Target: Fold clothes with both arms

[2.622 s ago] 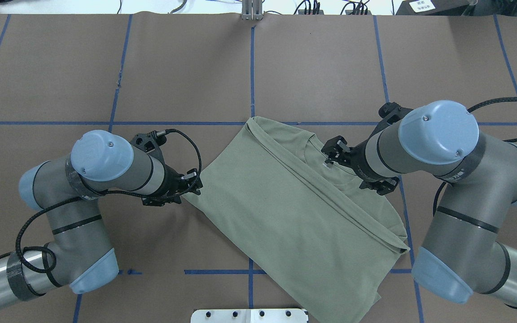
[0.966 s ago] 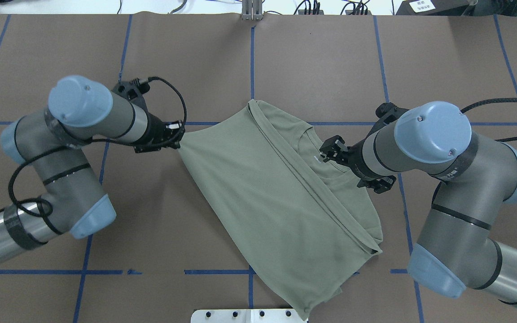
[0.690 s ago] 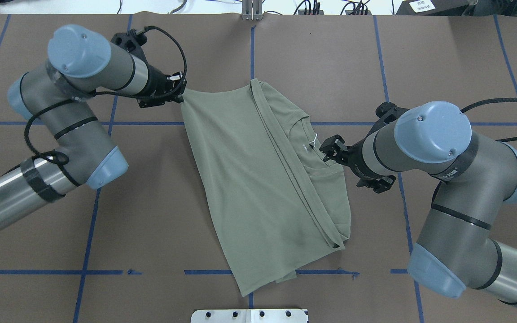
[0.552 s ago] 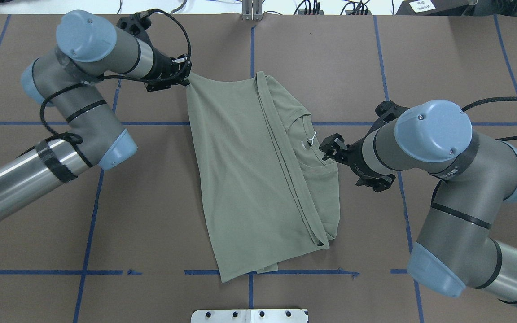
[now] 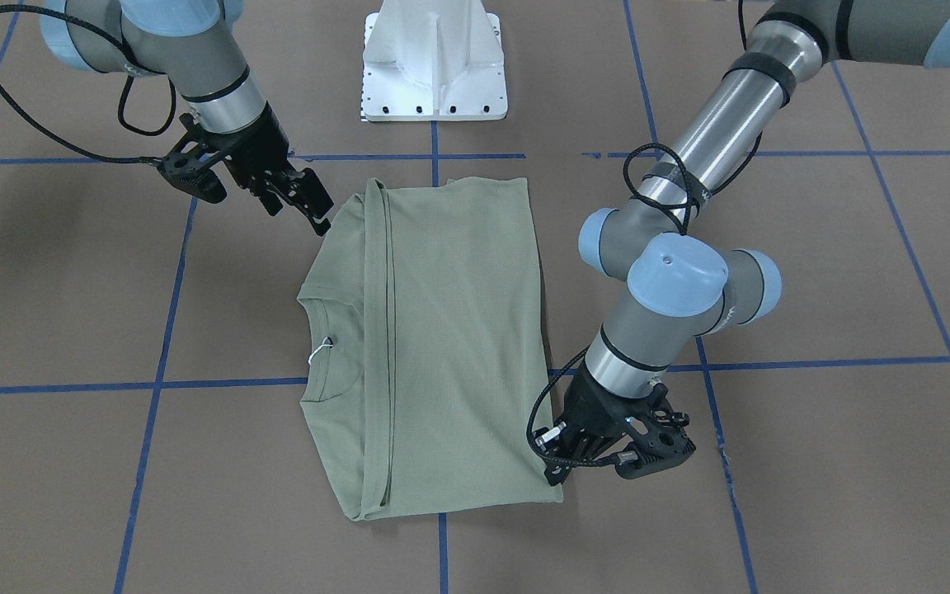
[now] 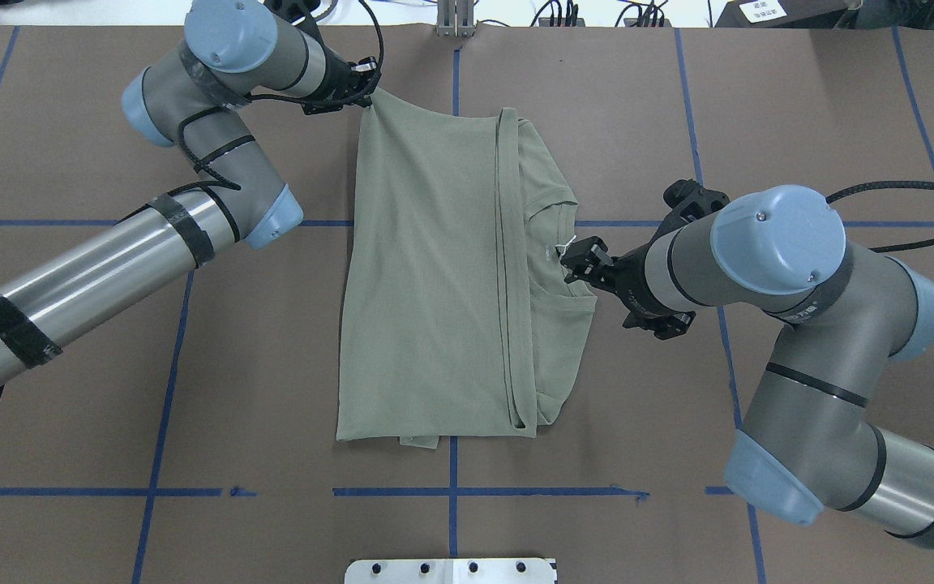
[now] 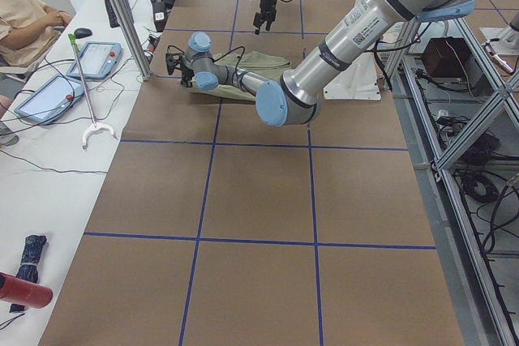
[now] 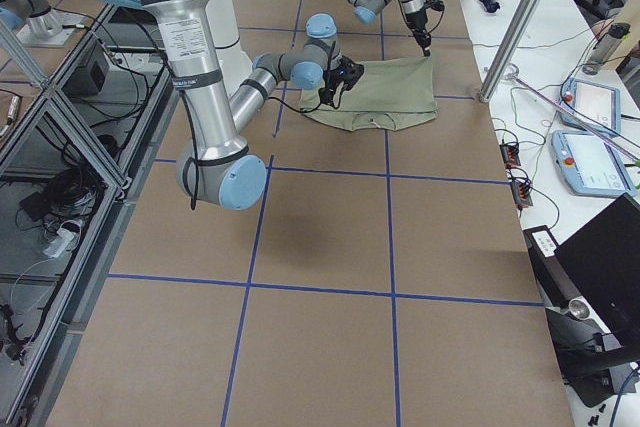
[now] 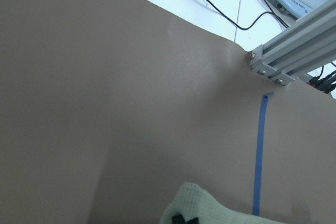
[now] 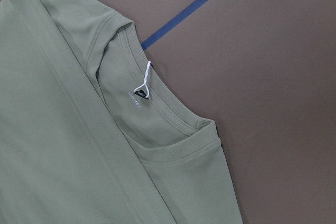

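The sage-green shirt lies flat mid-table, folded lengthwise, with its neck opening on the right side. Its white tag string and neck label show in the right wrist view. My left gripper is shut on the shirt's far left corner, low over the table; that corner shows in the left wrist view. In the front-facing view the left gripper sits at the shirt's corner. My right gripper hangs open and empty above the shirt's right edge, near the neck.
The white pedestal base stands at the near edge. An aluminium post rises at the far edge, close to the left gripper. Blue tape lines cross the brown table. Tablets and a seated person are beyond the far edge.
My left gripper has dragged the shirt's corner away from me toward the far edge. The shirt swung round and now lies straight. The right gripper shifted only slightly left.
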Controlling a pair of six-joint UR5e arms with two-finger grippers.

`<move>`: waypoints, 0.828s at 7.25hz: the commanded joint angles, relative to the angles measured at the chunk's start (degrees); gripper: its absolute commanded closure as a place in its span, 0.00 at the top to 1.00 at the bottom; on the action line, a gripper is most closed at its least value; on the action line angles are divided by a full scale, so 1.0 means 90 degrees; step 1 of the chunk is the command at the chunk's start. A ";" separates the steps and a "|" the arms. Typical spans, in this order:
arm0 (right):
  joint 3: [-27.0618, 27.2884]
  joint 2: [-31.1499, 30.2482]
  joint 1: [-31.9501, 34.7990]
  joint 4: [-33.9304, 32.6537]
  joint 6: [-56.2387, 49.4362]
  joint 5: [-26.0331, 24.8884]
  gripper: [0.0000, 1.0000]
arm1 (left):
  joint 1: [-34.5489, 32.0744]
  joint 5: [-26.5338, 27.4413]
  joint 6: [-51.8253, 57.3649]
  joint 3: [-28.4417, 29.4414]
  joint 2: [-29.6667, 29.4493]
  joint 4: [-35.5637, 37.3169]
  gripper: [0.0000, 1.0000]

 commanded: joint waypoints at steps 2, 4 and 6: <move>-0.0075 0.0137 -0.0050 0.0045 -0.0007 0.0001 1.00 | -0.0010 0.0280 0.0198 0.0928 -0.0348 -0.0719 0.00; -0.0192 0.0370 -0.0060 0.0006 -0.0007 -0.0086 1.00 | 0.0009 0.0279 0.0817 0.0861 -0.0212 -0.0836 0.99; -0.0571 0.0740 -0.0448 -0.0052 -0.0268 -0.0222 1.00 | -0.0010 0.0105 0.1018 -0.0313 0.0506 -0.0527 1.00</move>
